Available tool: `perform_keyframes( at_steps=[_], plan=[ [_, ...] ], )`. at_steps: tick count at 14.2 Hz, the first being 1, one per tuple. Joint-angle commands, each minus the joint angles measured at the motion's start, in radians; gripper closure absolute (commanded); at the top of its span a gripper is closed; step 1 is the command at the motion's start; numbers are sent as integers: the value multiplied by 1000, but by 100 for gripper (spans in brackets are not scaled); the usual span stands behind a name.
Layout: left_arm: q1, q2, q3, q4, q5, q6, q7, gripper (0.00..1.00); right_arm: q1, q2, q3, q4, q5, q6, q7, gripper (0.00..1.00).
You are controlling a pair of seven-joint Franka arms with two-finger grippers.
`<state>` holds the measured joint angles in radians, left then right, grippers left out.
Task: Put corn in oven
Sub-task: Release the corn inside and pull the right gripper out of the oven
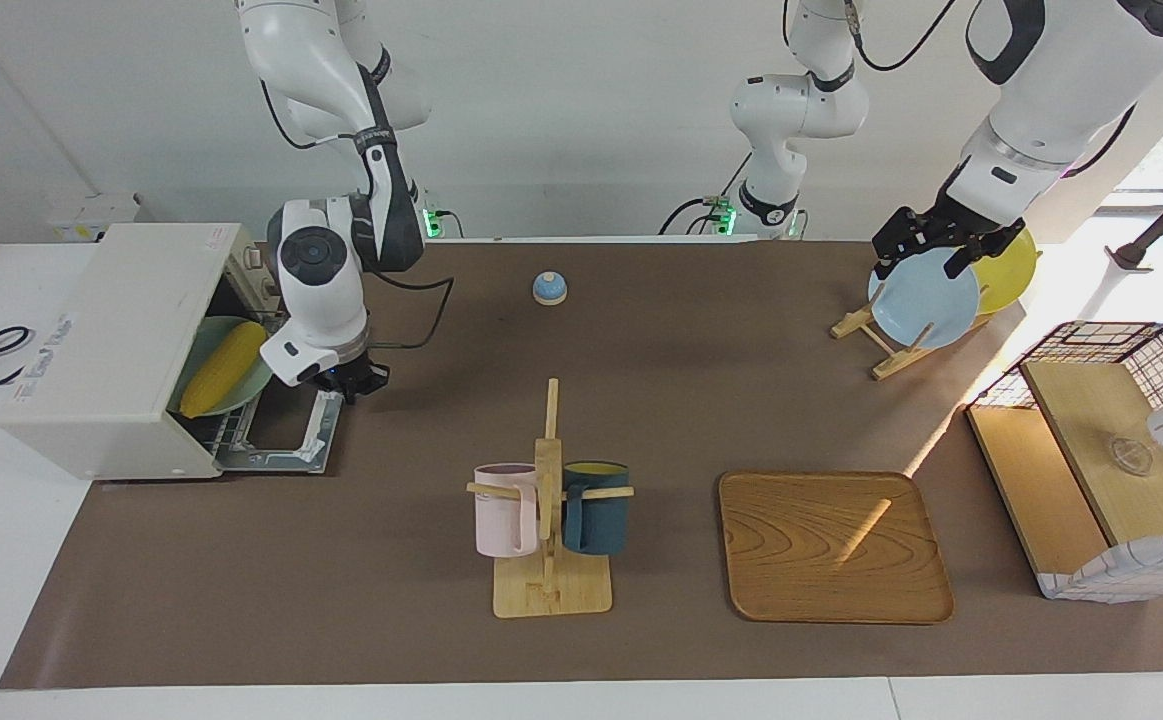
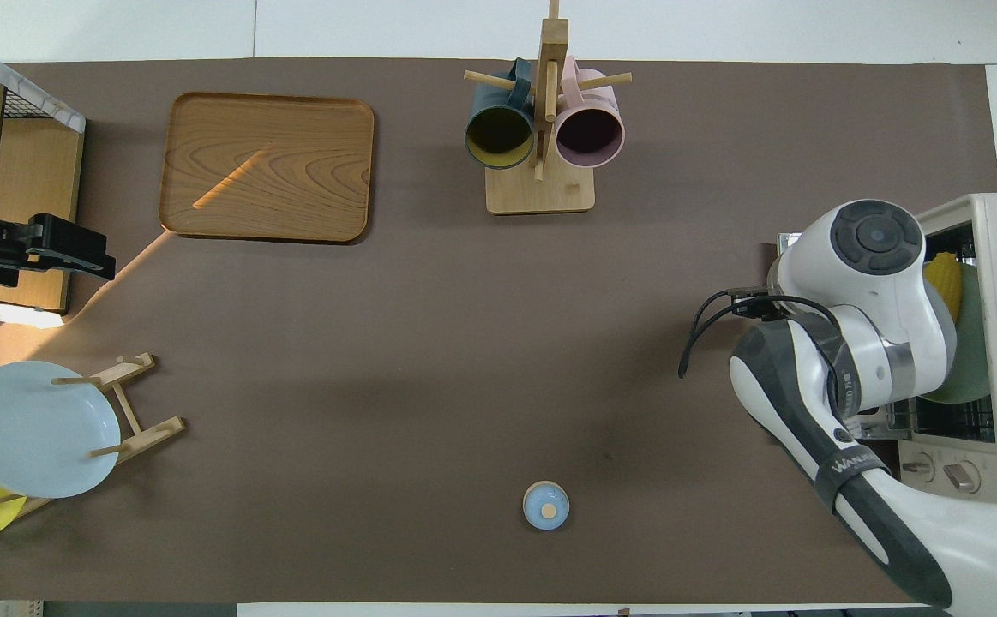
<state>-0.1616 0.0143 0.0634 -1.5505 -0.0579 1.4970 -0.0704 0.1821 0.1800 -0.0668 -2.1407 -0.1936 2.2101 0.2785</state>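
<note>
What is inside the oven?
Inside the oven lies the corn on a pale green plate, which sits on the wire rack. The oven's top and walls hide its deeper part. The right gripper is over the open door.

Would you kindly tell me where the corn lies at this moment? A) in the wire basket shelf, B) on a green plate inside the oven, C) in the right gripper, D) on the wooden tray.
B: the corn rests on a green plate on the rack inside the open oven, with the right gripper over the dropped door.
</note>
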Motion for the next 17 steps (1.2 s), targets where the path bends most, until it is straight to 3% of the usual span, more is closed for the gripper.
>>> perform_keyframes(
  at_steps=[1, 6, 11, 13, 17],
  plan=[
    [4, -23, -2, -26, 24, 8, 4, 0, 13, 44, 2, -1, 22, 25, 50, 100],
    [4, -23, -4, -26, 24, 8, 4, 0, 16, 47, -1, 24, -21, -85, 54, 100],
    [4, -23, -2, -26, 24, 8, 4, 0, 14, 39, -2, 34, -177, -183, 54, 100],
    [4, -23, -4, -26, 24, 8, 4, 0, 13, 36, -1, 88, -236, -268, 41, 100],
    [4, -23, -2, -26, 24, 8, 3, 0, -50, -52, -11, 182, -242, -434, -163, 100]
  ],
)
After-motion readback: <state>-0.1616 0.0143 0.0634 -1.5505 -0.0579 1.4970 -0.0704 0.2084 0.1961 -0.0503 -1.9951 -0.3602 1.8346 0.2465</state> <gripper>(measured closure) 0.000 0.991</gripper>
